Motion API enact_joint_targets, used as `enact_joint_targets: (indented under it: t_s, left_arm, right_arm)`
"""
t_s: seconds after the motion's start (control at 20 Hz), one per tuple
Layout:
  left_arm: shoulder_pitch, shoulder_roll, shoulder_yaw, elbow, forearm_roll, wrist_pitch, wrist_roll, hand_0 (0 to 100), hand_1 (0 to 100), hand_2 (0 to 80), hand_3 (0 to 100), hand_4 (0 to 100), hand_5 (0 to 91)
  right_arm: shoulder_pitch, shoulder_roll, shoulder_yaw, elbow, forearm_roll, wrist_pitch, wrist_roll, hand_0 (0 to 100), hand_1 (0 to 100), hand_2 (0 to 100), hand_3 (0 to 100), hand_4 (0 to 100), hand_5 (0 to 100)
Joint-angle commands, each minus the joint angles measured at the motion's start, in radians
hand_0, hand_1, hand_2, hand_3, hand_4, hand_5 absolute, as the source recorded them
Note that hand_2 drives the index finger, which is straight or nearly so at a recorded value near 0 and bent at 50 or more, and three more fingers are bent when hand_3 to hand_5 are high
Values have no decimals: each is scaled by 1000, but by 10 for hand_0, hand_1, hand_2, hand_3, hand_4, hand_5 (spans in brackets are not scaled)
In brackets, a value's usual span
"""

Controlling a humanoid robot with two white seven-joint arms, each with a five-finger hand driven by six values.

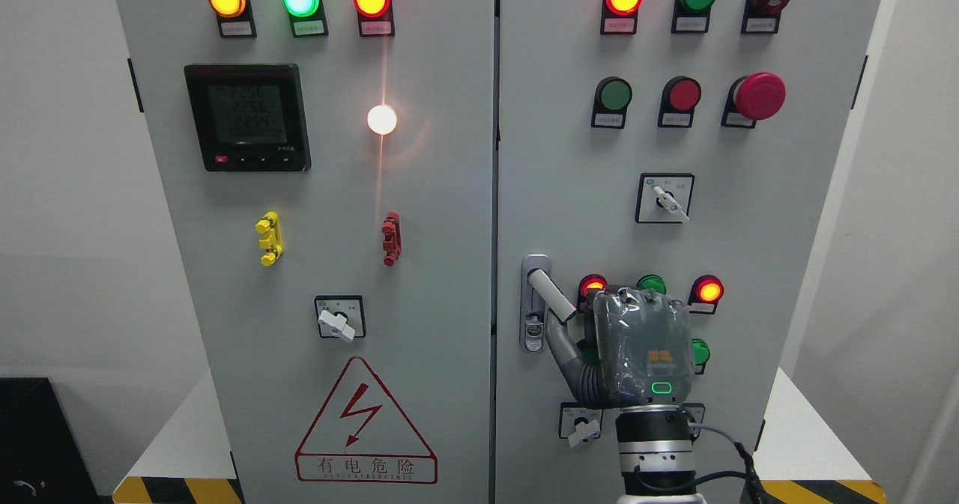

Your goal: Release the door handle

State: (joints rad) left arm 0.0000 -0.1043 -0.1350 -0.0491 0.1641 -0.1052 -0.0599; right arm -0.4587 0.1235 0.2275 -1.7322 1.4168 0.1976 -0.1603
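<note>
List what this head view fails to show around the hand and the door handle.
- Right hand: seen from its back, so the fingertips and any contact with the door handle are hidden.
- Green lamp and green button: partly covered by the hand.
- Meter digits: too faint.
- Left hand: out of view.

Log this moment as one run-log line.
step: release door handle | right hand: at door handle, thumb near it, grip unclear | handle: swung out from latch plate | left: not in view
</note>
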Motion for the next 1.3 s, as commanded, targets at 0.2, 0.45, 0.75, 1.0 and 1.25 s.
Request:
enact_joint_targets:
  t_s: [0.2,0.45,0.75,1.0,1.25]
  left_arm:
    - [8,0,0,0,0,1,0,120,556,0,0,0,0]
    - [9,0,0,0,0,2,0,120,556,0,0,0,0]
    - [9,0,0,0,0,1,0,120,556,0,0,0,0]
    - [8,0,0,0,0,1,0,120,556,0,0,0,0]
    - [8,0,0,0,-1,2,0,120,556,0,0,0,0]
  right_arm:
    - [0,-2,-5,-7,-1,0,-1,552,385,928,1000,987,1000]
    - [0,-4,-8,-10,-1,0,-2,551,385,927,1000,987,1000]
    - [2,-4,-13,-13,-1,0,-2,552,384,926,1000,988,1000]
    - [2,-4,-13,-15,-1,0,-2,554,382,925,1000,988,1000]
    - [2,-4,-13,-15,-1,0,-2,556,379,926,1000,989,1000]
